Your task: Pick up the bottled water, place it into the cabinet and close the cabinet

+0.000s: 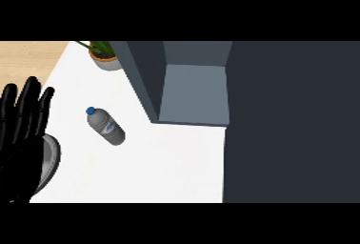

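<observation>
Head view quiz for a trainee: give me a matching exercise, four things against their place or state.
Things:
1. bottled water
2. potted plant
3. left hand
4. cabinet

Place or state:
A. open, its inside showing
B. standing upright on the white counter
C. far corner of the counter
D. at the view's left edge, fingers straight and up

Pairs: 1-B, 2-C, 3-D, 4-A
</observation>
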Motion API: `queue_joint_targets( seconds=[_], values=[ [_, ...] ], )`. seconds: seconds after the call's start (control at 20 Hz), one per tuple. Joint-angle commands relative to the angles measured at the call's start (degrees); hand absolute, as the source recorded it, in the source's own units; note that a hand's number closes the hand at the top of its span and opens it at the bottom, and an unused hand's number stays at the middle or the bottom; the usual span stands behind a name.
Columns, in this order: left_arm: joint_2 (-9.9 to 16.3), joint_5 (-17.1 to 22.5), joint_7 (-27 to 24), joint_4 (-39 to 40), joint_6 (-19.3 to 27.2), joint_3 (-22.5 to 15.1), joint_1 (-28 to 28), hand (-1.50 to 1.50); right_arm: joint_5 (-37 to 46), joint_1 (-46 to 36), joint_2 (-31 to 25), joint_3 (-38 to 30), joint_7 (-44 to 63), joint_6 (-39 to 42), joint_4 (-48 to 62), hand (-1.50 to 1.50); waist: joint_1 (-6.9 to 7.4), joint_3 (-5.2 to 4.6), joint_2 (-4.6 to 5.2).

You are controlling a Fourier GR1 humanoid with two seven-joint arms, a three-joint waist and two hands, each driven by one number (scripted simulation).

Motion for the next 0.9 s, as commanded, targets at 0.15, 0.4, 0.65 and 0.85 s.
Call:
queue_joint_targets(
  seconds=[0.15,0.4,0.65,0.85],
  values=[
    [0.64,3.24,5.59,5.84,-0.18,1.86,-8.84,-1.50,2.65,3.81,-0.53,1.40,0.34,0.40,-6.10,-1.50,-3.84,-0.26,0.46],
    [-4.75,16.51,18.56,12.10,7.18,3.48,-4.20,-1.50,-10.49,11.32,5.16,6.71,6.60,0.82,-3.27,-1.50,-4.31,-0.16,0.87],
    [-3.98,18.61,28.07,6.46,9.44,5.77,-4.77,-1.50,-14.01,21.68,4.04,6.93,8.52,2.99,-11.86,-1.50,-3.74,-0.22,0.21],
    [-2.61,19.41,32.08,2.16,10.15,5.66,-3.09,-1.50,-14.96,24.79,4.22,7.73,6.16,4.96,-12.43,-1.50,-3.34,-0.25,0.34]
  ],
)
